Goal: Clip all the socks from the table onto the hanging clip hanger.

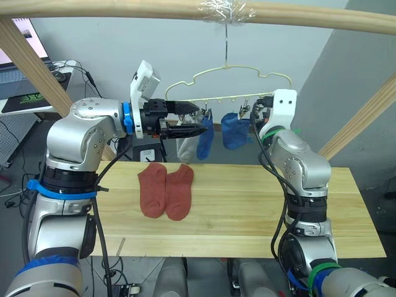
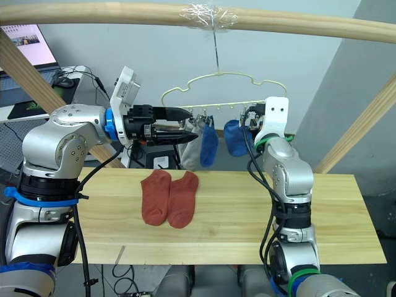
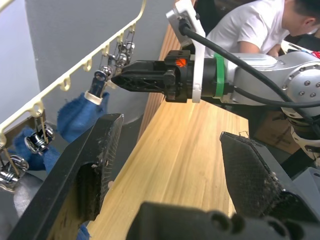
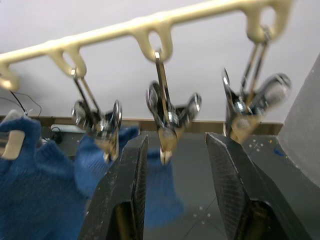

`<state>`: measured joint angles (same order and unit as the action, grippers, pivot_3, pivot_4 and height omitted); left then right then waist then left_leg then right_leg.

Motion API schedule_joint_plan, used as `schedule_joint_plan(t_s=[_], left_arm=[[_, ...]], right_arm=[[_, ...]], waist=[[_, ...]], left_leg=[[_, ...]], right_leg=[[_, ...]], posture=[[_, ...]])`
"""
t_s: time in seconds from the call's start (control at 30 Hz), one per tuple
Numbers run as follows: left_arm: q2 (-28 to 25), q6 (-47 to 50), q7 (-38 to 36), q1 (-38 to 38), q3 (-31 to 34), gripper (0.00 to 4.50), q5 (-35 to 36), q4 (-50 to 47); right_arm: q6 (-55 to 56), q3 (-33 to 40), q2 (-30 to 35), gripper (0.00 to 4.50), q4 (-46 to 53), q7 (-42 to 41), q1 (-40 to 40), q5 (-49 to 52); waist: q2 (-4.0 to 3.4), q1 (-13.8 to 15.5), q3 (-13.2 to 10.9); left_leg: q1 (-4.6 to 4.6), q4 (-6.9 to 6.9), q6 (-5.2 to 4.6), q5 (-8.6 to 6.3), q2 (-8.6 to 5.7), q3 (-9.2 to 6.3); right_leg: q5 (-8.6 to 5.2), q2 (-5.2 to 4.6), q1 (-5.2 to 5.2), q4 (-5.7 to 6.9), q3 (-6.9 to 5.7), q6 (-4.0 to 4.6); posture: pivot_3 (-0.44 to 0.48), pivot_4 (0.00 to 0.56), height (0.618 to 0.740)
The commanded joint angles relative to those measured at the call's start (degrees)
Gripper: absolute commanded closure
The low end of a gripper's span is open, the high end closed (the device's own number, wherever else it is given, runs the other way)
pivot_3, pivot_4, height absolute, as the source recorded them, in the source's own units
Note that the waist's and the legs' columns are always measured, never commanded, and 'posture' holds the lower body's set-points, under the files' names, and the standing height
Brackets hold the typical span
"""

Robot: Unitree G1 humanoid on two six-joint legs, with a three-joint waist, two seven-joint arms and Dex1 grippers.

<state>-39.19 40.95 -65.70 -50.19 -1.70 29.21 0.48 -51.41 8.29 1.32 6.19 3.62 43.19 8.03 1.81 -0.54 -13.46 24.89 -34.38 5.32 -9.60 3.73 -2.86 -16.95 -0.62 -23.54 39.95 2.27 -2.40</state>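
Surface, head views: the table (image 1: 260,213) carried two rust-red socks (image 1: 166,189) side by side, long axes running away from the robot, well below both grippers, with open wood around them.
Hanger: the clip hanger (image 1: 230,86) hung from the pole and held blue and grey socks.
Left wrist view: left gripper (image 3: 167,165) empty, fingers apart; nearer the socks.
Right wrist view: right gripper (image 4: 176,185) spread around an empty silver clip (image 4: 167,117).

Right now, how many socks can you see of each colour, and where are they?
Rust-red: 2, flat side by side on the table: one, the other.
Blue: 2, hanging from the hanger: one, the other.
Light grey: 1 visible, hanging behind the left end effector.
Total: 5 socks in view.
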Motion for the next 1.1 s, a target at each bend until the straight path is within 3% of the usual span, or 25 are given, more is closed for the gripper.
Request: schedule_joint_plan(t_s=[0.03, 0.4, 1.1], left_arm=[[-0.8, 0.1, 0.4, -0.2, 2.2, 0.97, 1.3, -1.9], [-0.7, 0.0, 1.1, 0.4, 2.0, 0.97, 1.1, -2.3], [-0.5, -0.7, 2.2, 0.9, 1.4, 0.97, 0.5, -2.6]], right_arm=[[3.3, 1.0, 0.5, 2.62, -2.1, -0.7, 3.1, 0.9], [6.3, 1.4, 1.0, 2.62, -8.2, -0.8, 7.2, 0.8], [8.3, 2.0, 1.4, 2.62, -10.7, 0.1, 9.3, 0.6]], waist=[[0.00, 0.2, 0.0], [0.00, 0.6, 0.0], [-0.01, 0.6, 0.0]], left_leg=[[0.00, 0.00, 0.00, 0.00, 0.00, 0.00], [0.00, 0.00, 0.00, 0.00, 0.00, 0.00], [0.00, 0.01, 0.00, 0.00, 0.00, 0.00]], right_leg=[[0.00, 0.00, 0.00, 0.00, 0.00, 0.00], [0.00, 0.00, 0.00, 0.00, 0.00, 0.00], [0.00, 0.00, 0.00, 0.00, -0.01, 0.00]], posture=[[0.165, 0.187, 0.740], [0.173, 0.191, 0.740], [0.173, 0.194, 0.740]])
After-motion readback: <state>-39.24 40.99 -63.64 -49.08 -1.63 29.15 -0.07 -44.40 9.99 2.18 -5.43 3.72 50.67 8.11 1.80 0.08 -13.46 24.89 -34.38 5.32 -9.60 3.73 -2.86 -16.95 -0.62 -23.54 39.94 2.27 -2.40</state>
